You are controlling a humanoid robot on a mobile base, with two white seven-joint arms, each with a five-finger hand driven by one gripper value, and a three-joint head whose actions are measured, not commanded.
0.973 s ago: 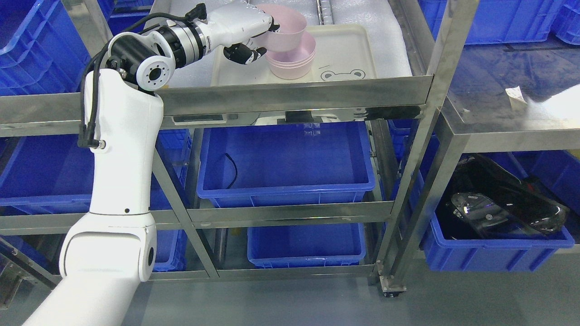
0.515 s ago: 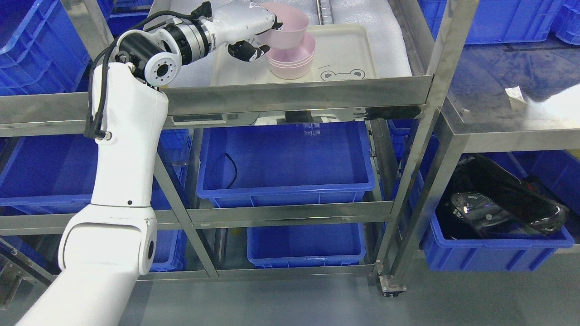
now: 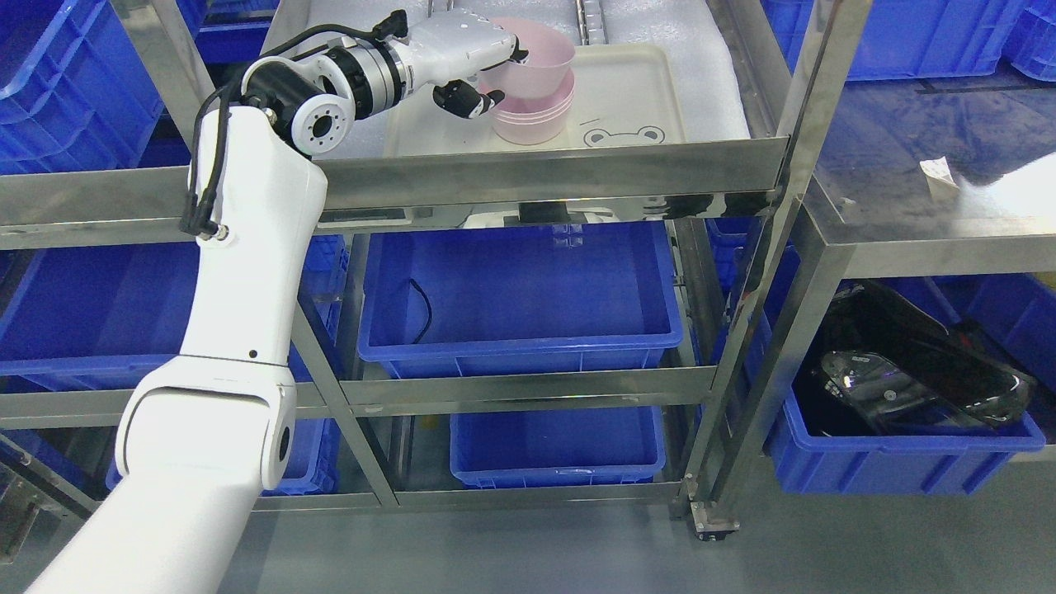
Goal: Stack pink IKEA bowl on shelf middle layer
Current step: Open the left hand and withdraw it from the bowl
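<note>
Pink plastic is what you see in the left hand [image 3: 474, 70]: its fingers are closed on the near rim of a pink bowl [image 3: 535, 66], with the white palm above the rim and the dark fingers [image 3: 466, 101] under it. The bowl is held slightly tilted, and its lower part sits inside the top of a stack of pink bowls [image 3: 532, 115]; you cannot tell if it is fully seated there. The stack stands on a cream tray [image 3: 635, 91] with a frog face printed near its front edge, and the tray lies on white foam padding [image 3: 693, 49] on the steel shelf [image 3: 536, 169]. The left arm [image 3: 247, 272] comes up from the lower left corner, passes in front of the shelf frame and bends at the wrist toward the tray. Under this layer you see a large blue bin [image 3: 520, 305] with a thin black cable inside, and a smaller blue bin [image 3: 557, 445] one layer lower. At the right, another blue bin [image 3: 899, 458] holds dark glossy plastic parts [image 3: 916, 379]. On the steel surface [image 3: 907, 190] above it lies a small piece of white paper [image 3: 936, 172].
</note>
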